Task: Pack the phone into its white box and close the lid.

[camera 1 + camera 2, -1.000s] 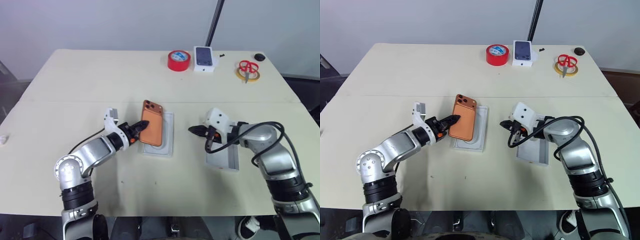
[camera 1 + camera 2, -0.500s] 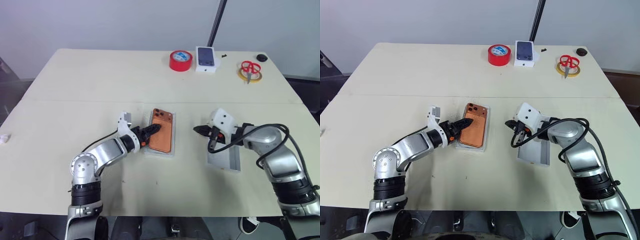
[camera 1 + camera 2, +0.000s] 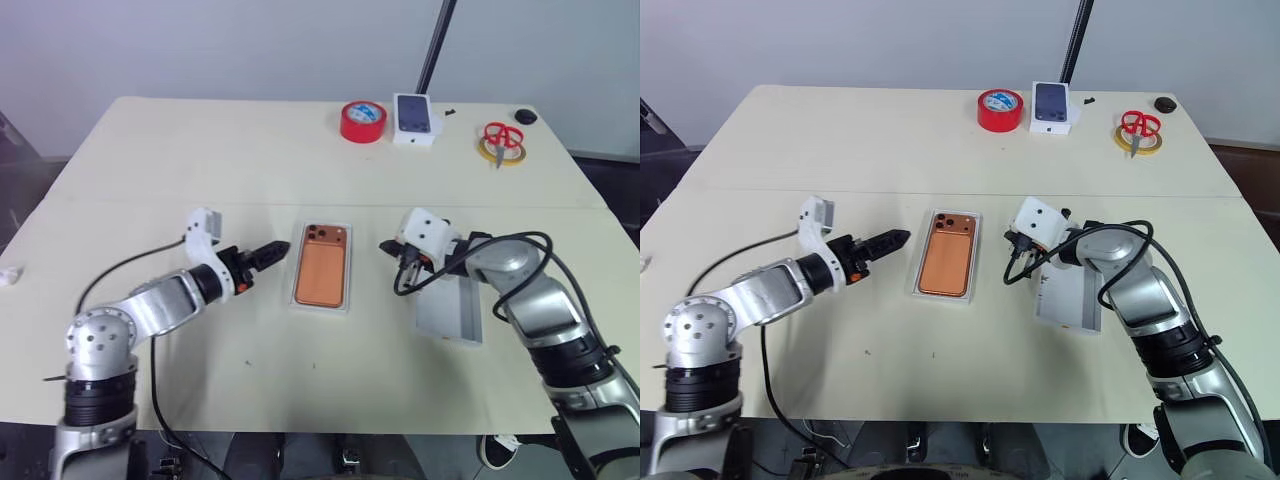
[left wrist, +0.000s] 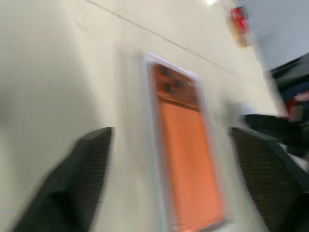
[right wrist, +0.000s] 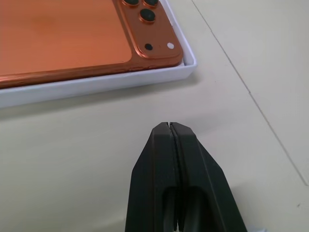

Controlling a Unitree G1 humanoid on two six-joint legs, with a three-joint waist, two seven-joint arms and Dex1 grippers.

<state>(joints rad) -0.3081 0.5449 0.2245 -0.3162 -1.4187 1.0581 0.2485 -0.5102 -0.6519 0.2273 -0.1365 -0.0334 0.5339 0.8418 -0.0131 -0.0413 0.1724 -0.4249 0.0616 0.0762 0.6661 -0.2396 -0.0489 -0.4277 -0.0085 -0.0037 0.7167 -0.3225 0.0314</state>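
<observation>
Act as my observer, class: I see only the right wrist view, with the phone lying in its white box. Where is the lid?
Observer: The lid lies on the table, to the right of the white box, apart from it.
Operator: And the left claw?
Observer: The left claw is open and empty, just left of the box, not touching it.
Operator: Anything else around?
Observer: At the far edge: a red tape roll, a small carton and scissors.

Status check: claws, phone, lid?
Left claw open, empty; right claw shut, empty. Phone flat in white box. Lid off, nothing in the way.
</observation>
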